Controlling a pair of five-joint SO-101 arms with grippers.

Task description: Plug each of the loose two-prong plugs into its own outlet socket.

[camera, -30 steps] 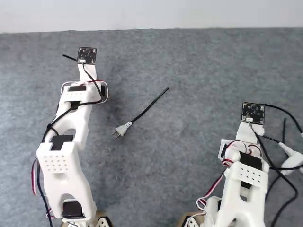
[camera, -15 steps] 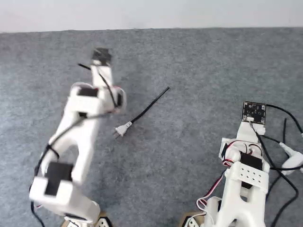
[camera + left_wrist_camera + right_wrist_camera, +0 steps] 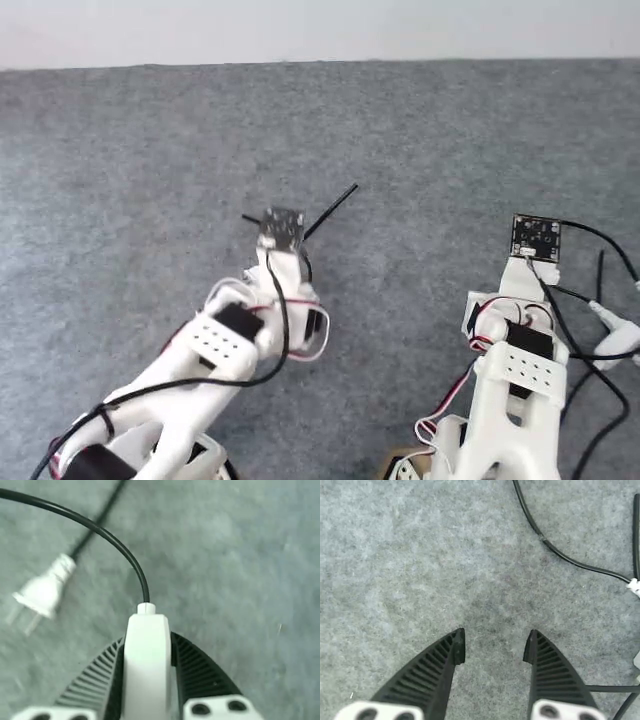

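Note:
My left gripper (image 3: 147, 641) is shut on a white outlet socket (image 3: 146, 650) whose black cord (image 3: 112, 540) arcs away from it. Close beside it a loose white two-prong plug (image 3: 46, 587) lies flat on the grey carpet, prongs pointing away from its black cord. In the high view the left arm (image 3: 240, 340) stretches over the table's middle, its wrist (image 3: 282, 228) covering the plug; the far end of the plug's cord (image 3: 335, 203) sticks out beyond it. My right gripper (image 3: 494, 647) hangs open over bare carpet with nothing between its fingers.
Grey carpet covers the whole table. The right arm (image 3: 522, 360) stands at the right side. More black cords (image 3: 560, 555) and a white connector (image 3: 615, 330) lie near the table's right edge. A pale wall runs along the far edge.
The left arm has swung from the far left to the table's middle and now covers the loose plug, still holding the socket. The right arm has not moved.

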